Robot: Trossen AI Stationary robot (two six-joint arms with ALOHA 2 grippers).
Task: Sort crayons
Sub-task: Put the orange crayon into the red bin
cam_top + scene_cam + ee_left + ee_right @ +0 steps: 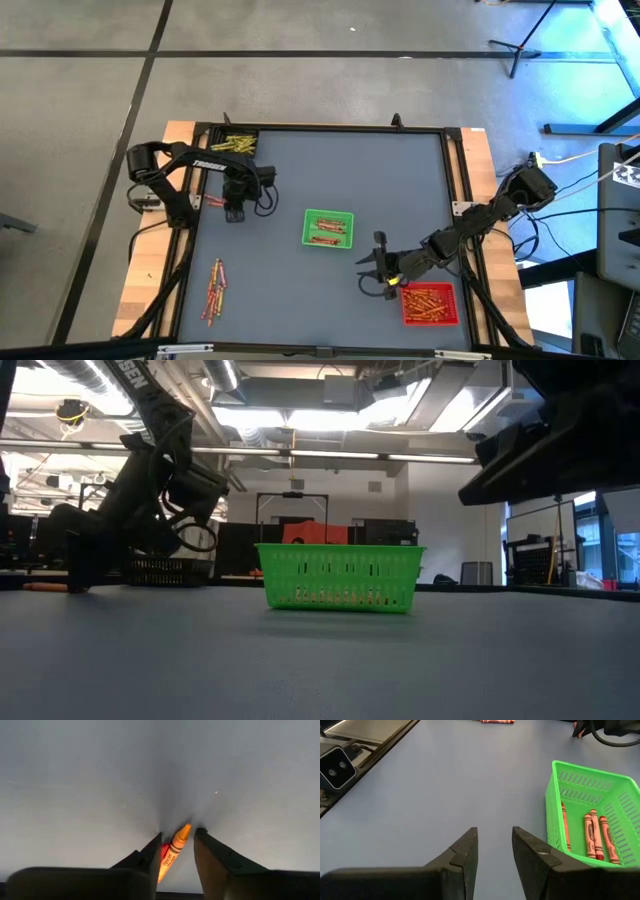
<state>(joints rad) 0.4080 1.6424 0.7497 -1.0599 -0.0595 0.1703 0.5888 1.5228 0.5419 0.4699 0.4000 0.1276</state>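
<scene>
Orange wax shows between the two fingers of my left hand (176,851), which I have pressed down on the grey surface (400,180) near its left edge. One crayon (172,852) lies in the gap, tip pointing away from my wrist, with the fingers narrowed about it. From the wrist view I cannot tell whether both pads are already biting or only bracketing it, so I judge this to be the pick itself, at the point of closing.

My right hand (378,272) waits low over the surface between the green tray (328,228) and the red tray (430,303), fingers partly apart and holding nothing. Its wrist view shows red-orange crayons lying in the green tray.

More crayons sit well apart from each other: a yellow-green heap (234,145) in the black bin at the far left corner, a loose pile (214,290) on the near left of the surface, and a filled red tray.

Next I should finish the squeeze, then lift straight up so the crayon does not roll out, and carry it toward whichever tray suits its colour. A thin, round stick could easily twist in the grip.
</scene>
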